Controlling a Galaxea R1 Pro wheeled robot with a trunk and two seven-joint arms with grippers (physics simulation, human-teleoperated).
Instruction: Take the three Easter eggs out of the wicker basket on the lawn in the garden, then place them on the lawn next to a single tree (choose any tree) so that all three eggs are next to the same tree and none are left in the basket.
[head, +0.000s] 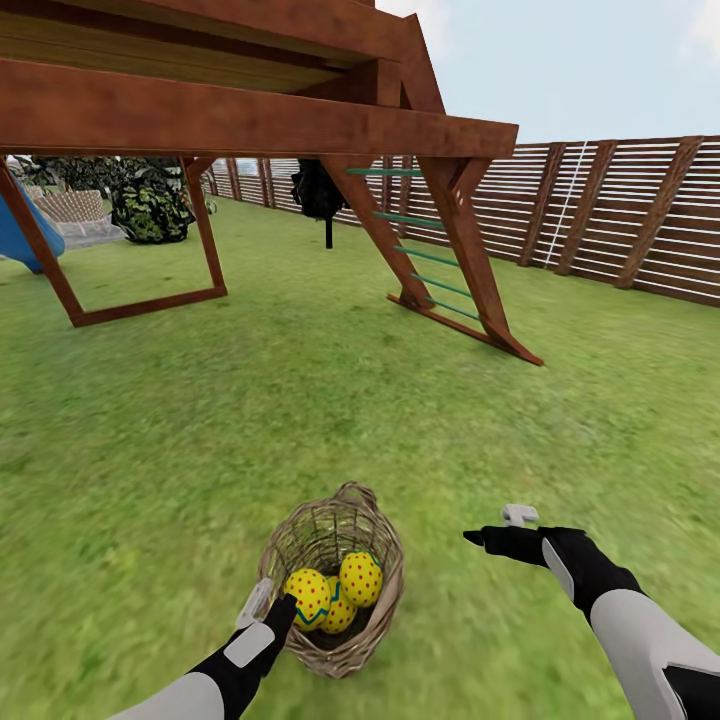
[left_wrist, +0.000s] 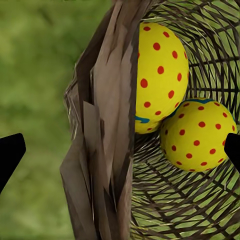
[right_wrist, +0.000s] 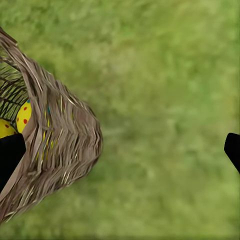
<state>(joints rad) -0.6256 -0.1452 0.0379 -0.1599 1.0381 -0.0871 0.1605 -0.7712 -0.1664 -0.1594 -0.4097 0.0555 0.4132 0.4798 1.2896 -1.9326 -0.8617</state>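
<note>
The wicker basket (head: 335, 640) stands on the lawn (head: 300, 420) just in front of me, with three yellow Easter eggs (head: 360, 578) in it, red-dotted with blue zigzag bands. My left gripper (head: 268, 605) is open and straddles the basket's near-left rim, one finger inside beside an egg (head: 308, 595), one outside. In the left wrist view the basket's wall (left_wrist: 105, 140) stands between the open fingers (left_wrist: 10, 152), with two eggs (left_wrist: 160, 70) just beyond. My right gripper (head: 497, 527) hangs open over grass to the right of the basket (right_wrist: 60, 145). The pale-trunked tree is out of view.
A wooden play frame (head: 250, 120) with a green-runged ladder (head: 430, 260) and a blue slide (head: 20, 240) stands ahead. A dark tree with a thin black trunk (head: 322, 195) and bushes (head: 150, 205) lie behind it. The slatted fence (head: 620, 215) closes the right side.
</note>
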